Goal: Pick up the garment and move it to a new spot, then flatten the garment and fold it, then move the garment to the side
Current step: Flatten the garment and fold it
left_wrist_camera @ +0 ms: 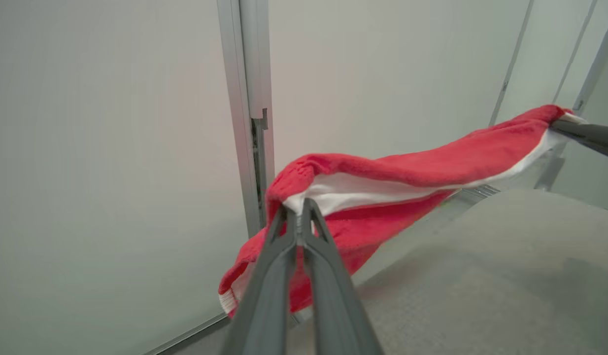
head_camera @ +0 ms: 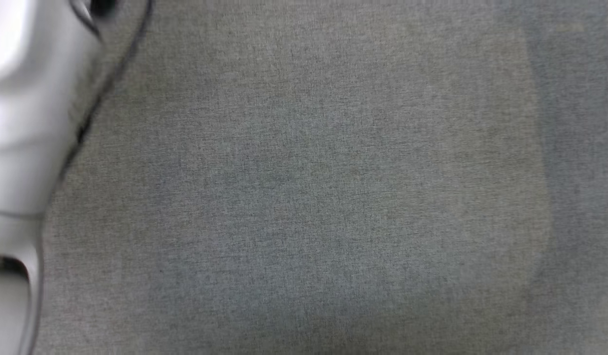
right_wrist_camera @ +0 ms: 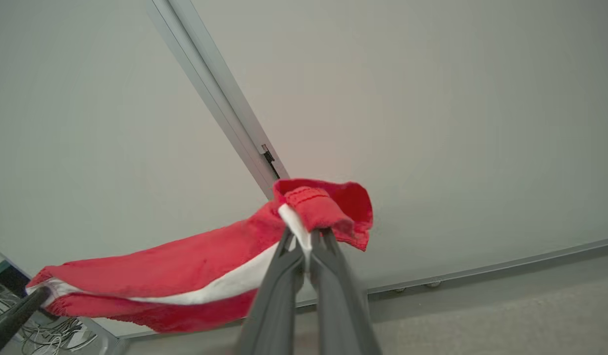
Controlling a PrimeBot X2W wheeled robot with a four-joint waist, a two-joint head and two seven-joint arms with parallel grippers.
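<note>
Left gripper and right gripper each pinch one end of the red garment, holding it taut aloft, clear of the grey surface, probably so it lands flat.

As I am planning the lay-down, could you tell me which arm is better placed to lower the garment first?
Probably the left. Both grippers grip the garment between them, but some loose cloth hangs below the left gripper, clear of the grey surface; the right gripper holds a short bunched end.
</note>
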